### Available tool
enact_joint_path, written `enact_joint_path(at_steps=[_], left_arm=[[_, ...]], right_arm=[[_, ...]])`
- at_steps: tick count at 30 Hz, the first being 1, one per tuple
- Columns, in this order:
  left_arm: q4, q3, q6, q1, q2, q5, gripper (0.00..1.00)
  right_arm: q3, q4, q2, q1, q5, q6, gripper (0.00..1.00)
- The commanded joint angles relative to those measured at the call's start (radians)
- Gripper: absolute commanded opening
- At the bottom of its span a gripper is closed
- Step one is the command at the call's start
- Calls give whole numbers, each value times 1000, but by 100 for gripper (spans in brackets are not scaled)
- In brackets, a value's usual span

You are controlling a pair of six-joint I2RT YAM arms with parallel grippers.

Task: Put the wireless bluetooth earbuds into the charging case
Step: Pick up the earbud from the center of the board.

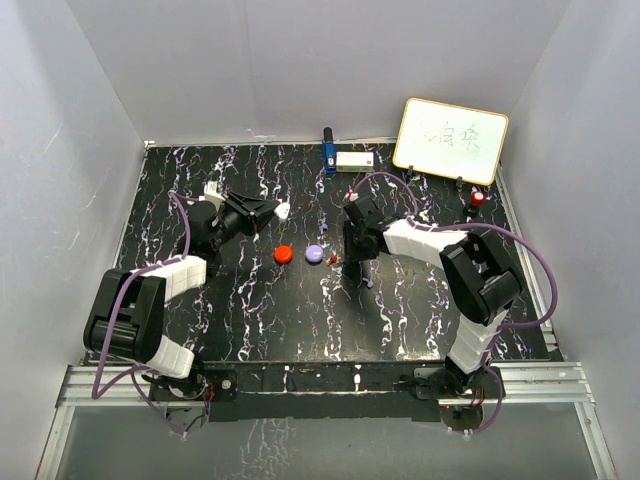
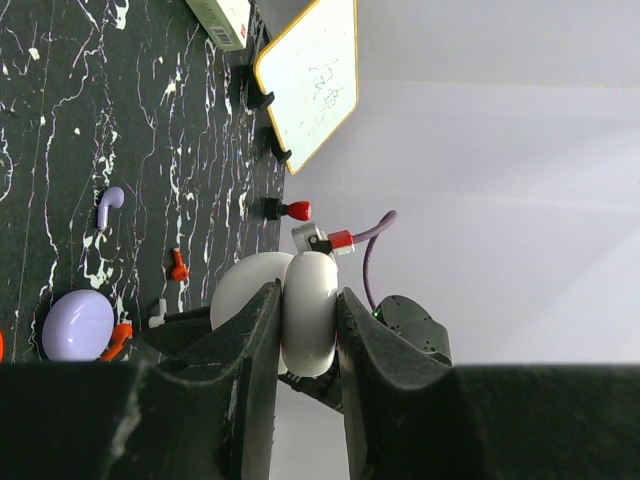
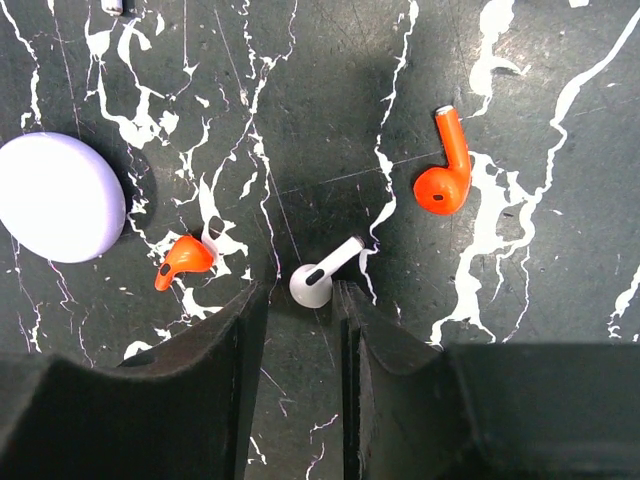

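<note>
White glossy stemmed earbud (image 3: 318, 280) lies on black, white-veined tabletop (image 3: 560, 330), bulb between right gripper's (image 3: 303, 292) narrowly parted matte jaws, unclamped. Glossy orange earbud (image 3: 445, 170) and second orange earbud (image 3: 185, 262) flank it. Left gripper (image 2: 306, 298) clamps smooth rounded white charging case (image 2: 312, 335).

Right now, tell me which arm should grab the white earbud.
Right. The right gripper is open, pointing down at the table with the white earbud in the gap between its fingertips. The left gripper is shut on the white charging case, so it is occupied.
</note>
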Motion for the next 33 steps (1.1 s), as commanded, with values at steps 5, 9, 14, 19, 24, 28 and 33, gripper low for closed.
enact_joint_path(at_steps=[5, 9, 14, 19, 24, 28, 33], left_arm=[[15, -5, 5, 6, -57, 18, 0], [14, -4, 5, 7, -56, 19, 0], [11, -4, 6, 6, -55, 21, 0], [9, -6, 7, 7, -57, 20, 0], [8, -6, 10, 7, -58, 21, 0], [7, -7, 8, 7, -59, 21, 0], [10, -6, 9, 8, -56, 21, 0]], right_arm=[[-15, 61, 12, 3, 22, 22, 29], [-21, 65, 17, 2, 32, 30, 29], [-27, 67, 24, 2, 48, 46, 29], [-29, 63, 27, 3, 69, 64, 26], [-30, 60, 32, 2, 74, 71, 23], [-33, 55, 31, 4, 74, 71, 22], [-34, 50, 24, 1, 72, 66, 16]])
